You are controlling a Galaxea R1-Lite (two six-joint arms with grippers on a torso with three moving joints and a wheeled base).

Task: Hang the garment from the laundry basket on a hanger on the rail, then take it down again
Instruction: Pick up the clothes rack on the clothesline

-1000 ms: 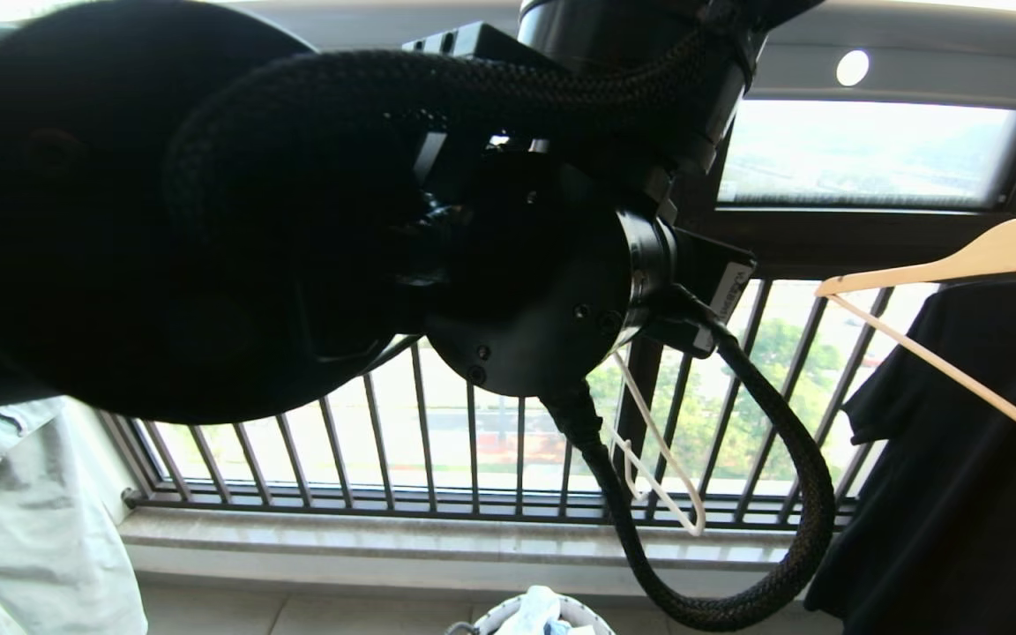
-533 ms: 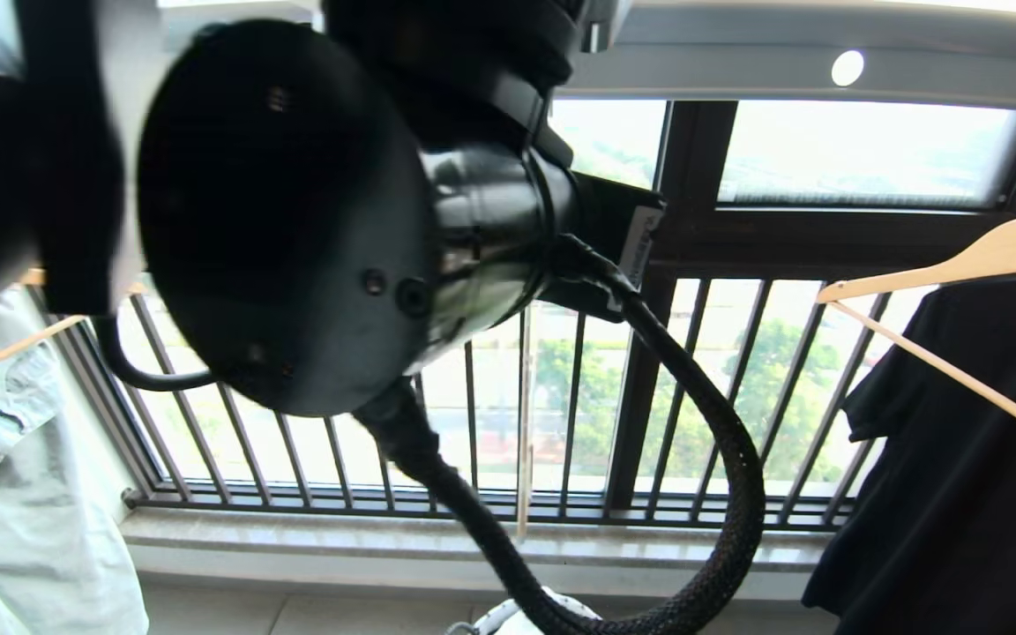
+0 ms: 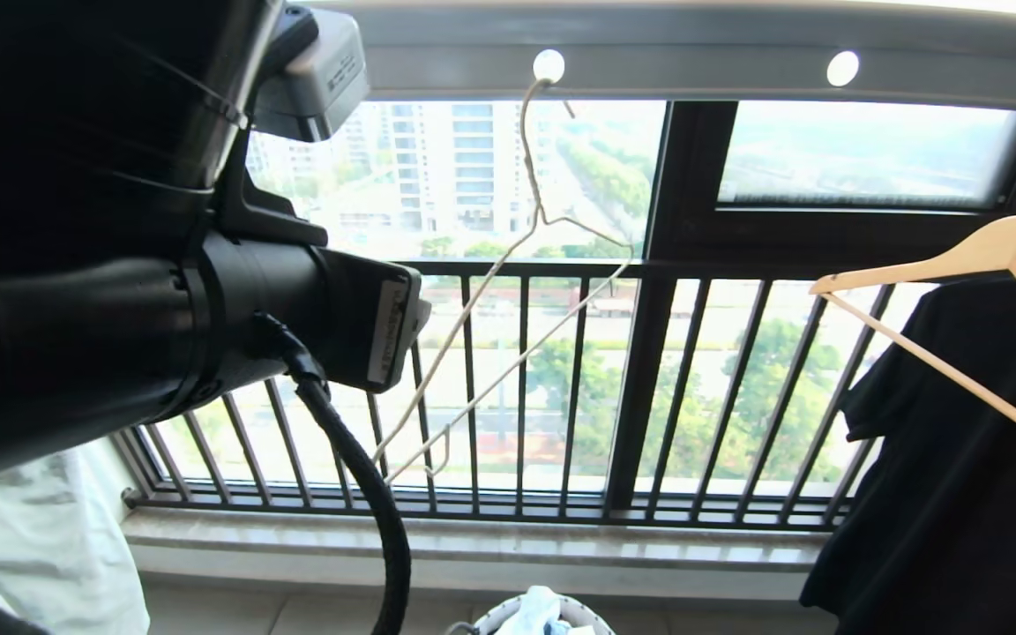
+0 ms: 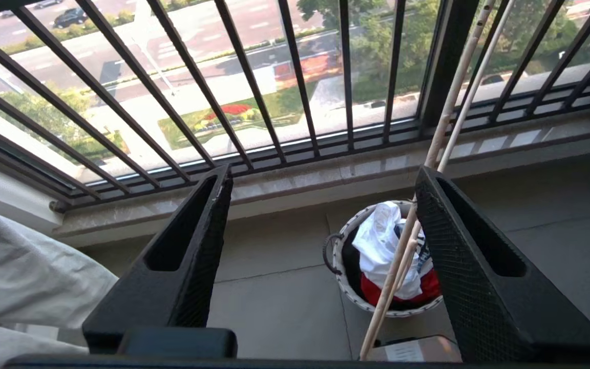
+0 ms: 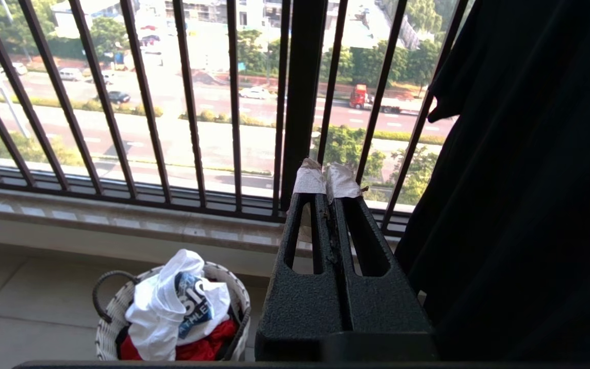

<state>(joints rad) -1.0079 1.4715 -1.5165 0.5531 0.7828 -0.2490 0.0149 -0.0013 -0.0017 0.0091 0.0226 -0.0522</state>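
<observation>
With the wire hanger [image 3: 508, 291] hung empty from a hole in the grey rail [image 3: 693, 66], the left gripper [image 4: 320, 205], jaws wide and empty, should be lowered squarely over the white T-shirt [image 4: 384, 243] in the laundry basket [image 4: 341, 279] directly below the rail.

— Where was the left arm [image 3: 102, 291]?
— Raised high, close before the head, its gripper [image 4: 320, 266] pointing nearly level with the jaws spread wide, empty.
— And the right gripper [image 5: 328, 182]?
— Closed, holding nothing.

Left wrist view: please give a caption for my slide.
Open left gripper above the laundry basket, wire hanger beside one finger.
</observation>
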